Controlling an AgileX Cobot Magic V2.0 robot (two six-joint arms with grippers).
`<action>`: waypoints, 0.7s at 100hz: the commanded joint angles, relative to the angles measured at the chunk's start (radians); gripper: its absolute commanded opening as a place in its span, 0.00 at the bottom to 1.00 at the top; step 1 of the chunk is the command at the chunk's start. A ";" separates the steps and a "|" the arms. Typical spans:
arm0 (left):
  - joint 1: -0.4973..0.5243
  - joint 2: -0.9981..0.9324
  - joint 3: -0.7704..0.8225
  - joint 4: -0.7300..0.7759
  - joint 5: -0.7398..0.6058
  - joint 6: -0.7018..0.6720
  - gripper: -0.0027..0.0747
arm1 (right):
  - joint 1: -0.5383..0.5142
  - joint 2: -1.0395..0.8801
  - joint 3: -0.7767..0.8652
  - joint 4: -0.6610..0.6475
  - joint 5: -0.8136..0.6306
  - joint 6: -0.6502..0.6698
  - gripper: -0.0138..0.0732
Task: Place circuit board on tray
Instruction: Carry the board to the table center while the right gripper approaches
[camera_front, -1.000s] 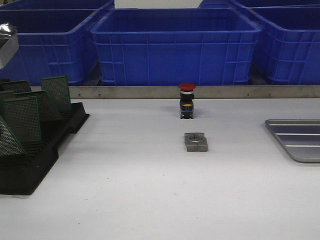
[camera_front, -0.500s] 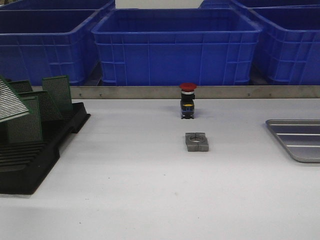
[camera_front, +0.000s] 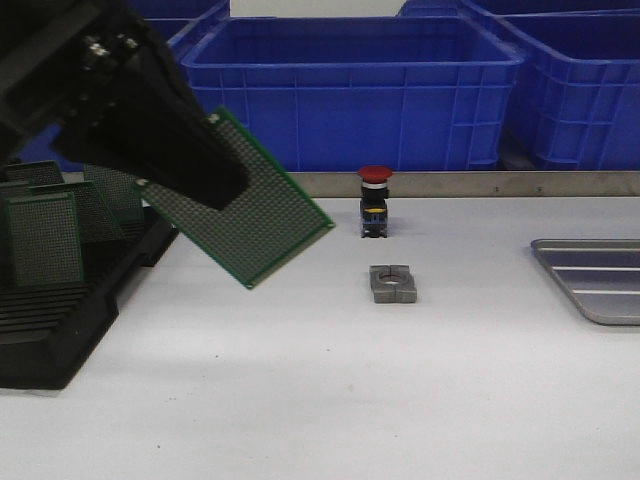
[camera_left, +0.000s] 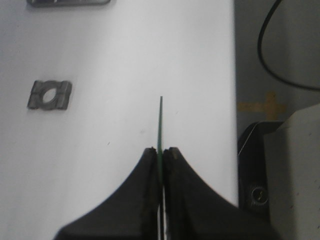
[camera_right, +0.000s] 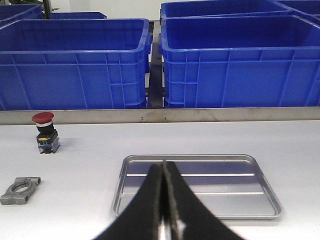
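My left gripper is shut on a green perforated circuit board and holds it tilted in the air above the left part of the table. In the left wrist view the board shows edge-on between the shut fingers. The silver tray lies flat at the table's right edge, with nothing on it. In the right wrist view the tray lies just beyond my right gripper, which is shut and empty. The right gripper is out of the front view.
A black slotted rack with several green boards stands at the left. A red-capped push button and a grey metal clamp block sit mid-table. Deep blue bins line the back behind a metal rail.
The left arm has come into the front view from the left, carrying one board up from the rack and rightward over the table. Button, clamp and tray have not moved.
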 joint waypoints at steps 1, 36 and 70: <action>-0.040 -0.009 -0.023 -0.150 -0.018 -0.003 0.01 | -0.006 -0.028 -0.013 -0.006 -0.086 -0.001 0.03; -0.064 -0.001 -0.025 -0.192 -0.018 -0.002 0.01 | -0.005 0.030 -0.148 0.008 0.109 -0.001 0.03; -0.064 -0.001 -0.025 -0.190 -0.017 -0.002 0.01 | -0.005 0.350 -0.436 0.083 0.441 -0.001 0.03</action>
